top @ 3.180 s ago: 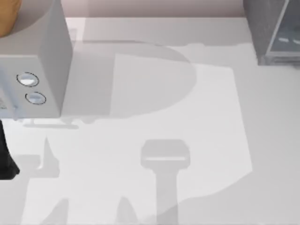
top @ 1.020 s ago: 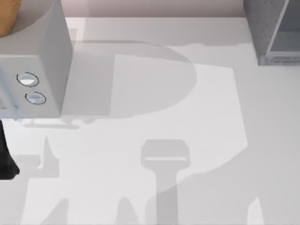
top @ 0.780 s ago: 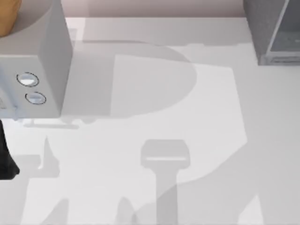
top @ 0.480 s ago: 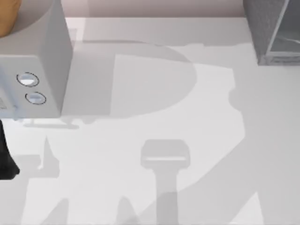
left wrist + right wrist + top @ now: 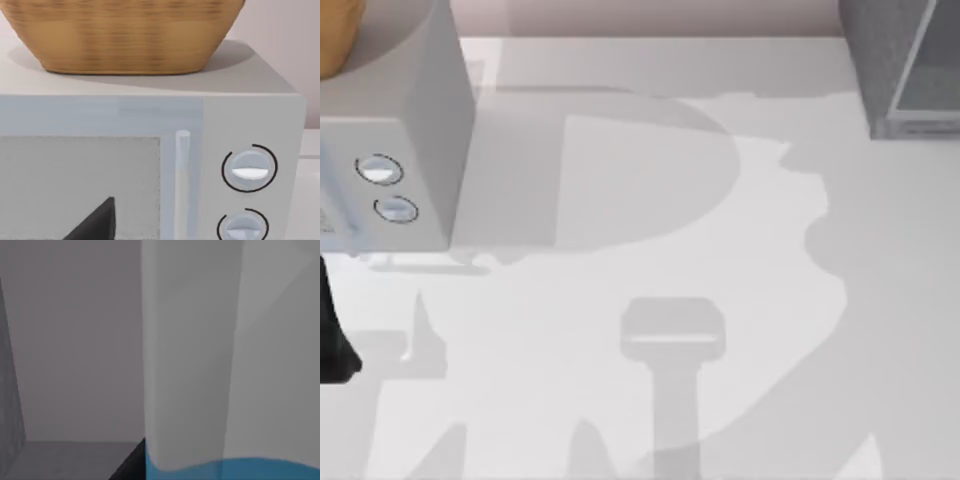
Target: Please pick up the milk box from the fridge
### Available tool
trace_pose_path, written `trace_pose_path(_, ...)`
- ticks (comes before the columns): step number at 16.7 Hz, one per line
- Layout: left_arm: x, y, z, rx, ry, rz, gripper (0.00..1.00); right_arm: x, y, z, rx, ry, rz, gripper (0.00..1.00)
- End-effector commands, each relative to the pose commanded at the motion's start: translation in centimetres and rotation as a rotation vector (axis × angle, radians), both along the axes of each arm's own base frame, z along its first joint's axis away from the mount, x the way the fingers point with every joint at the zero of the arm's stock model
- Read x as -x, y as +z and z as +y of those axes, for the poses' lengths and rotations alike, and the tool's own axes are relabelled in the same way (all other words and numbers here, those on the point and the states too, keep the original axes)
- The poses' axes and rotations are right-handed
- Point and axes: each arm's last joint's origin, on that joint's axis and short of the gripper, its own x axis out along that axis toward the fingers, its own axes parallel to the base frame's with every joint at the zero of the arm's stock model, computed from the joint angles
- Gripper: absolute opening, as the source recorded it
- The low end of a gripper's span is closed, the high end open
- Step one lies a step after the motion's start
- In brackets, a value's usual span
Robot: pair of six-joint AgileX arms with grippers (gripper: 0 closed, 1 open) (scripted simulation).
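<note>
the milk box (image 5: 220, 390) looms close before the right wrist camera, inside the fridge (image 5: 900, 70) at the table's (image 5: 650, 250) two o'clock corner; i cannot tell how either arm's jaws stand

Basket (image 5: 125, 35) woven wicker (matt); fridge (image 5: 880, 60) speckled grey; table (image 5: 620, 400) smooth.

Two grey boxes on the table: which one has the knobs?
The lighter grey box at the table's left, with two round knobs; the darker fridge at right has none.

Light grey box with two round knobs (image 5: 395, 120) at table (image 5: 620, 270) left; wicker basket (image 5: 120, 35) atop.
</note>
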Motion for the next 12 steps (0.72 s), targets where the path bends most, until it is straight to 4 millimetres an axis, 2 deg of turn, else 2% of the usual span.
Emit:
trace_pose_path(4, 0.0, 0.0, 0.0, 0.000, 0.000, 0.000, 1.00, 4.6, -0.9, 0.0, -0.008, -0.007, 0.028, 0.00)
trace_pose_path(6, 0.0, 0.0, 0.0, 0.000, 0.000, 0.000, 1.00, 6.1, -0.8, 0.0, -0.006, -0.009, 0.022, 0.00)
trace_pose_path(8, 0.0, 0.0, 0.0, 0.000, 0.000, 0.000, 1.00, 6.7, -0.8, 0.0, -0.005, -0.009, 0.017, 0.00)
trace_pose_path(12, 0.0, 0.0, 0.0, 0.000, 0.000, 0.000, 1.00, 6.5, -0.9, 0.2, -0.008, -0.004, 0.023, 0.00)
